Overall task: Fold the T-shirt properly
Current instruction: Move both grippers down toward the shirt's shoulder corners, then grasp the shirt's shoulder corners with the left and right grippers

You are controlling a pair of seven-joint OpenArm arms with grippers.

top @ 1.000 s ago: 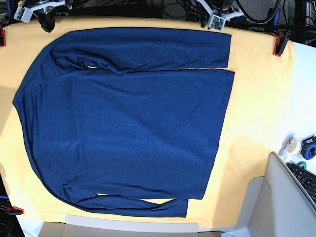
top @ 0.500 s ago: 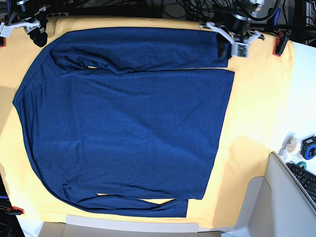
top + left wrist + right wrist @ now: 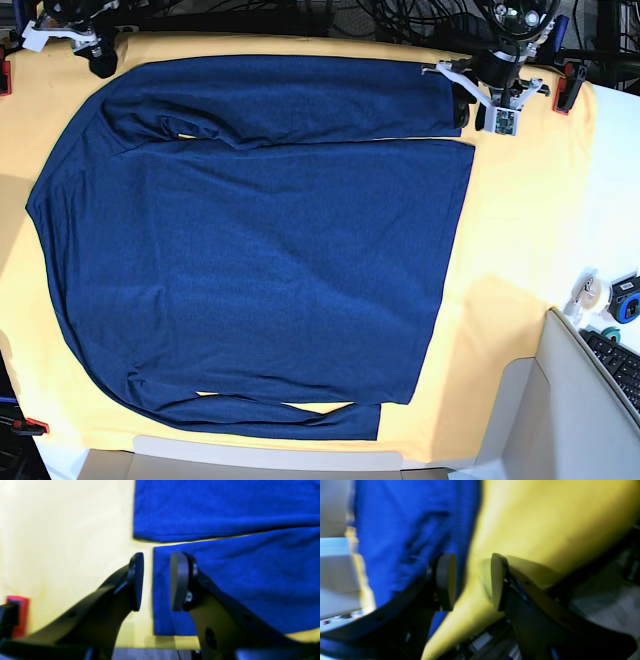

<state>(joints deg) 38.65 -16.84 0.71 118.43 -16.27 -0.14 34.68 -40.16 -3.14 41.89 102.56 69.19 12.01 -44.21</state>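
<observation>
Across the pale yellow cloth (image 3: 520, 210) lies the soft navy knit T-shirt (image 3: 260, 250), spread flat and limp; I judge it will drape, so I'd pinch sleeve edges. My left gripper (image 3: 156, 581) and right gripper (image 3: 472, 581) stand parted, holding nothing.

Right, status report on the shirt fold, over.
Left gripper open, straddling the cuff edge. Right gripper open, empty, at the shoulder edge. Navy long-sleeve shirt flat on the yellow cloth, unfolded. Nothing in the way.
</observation>
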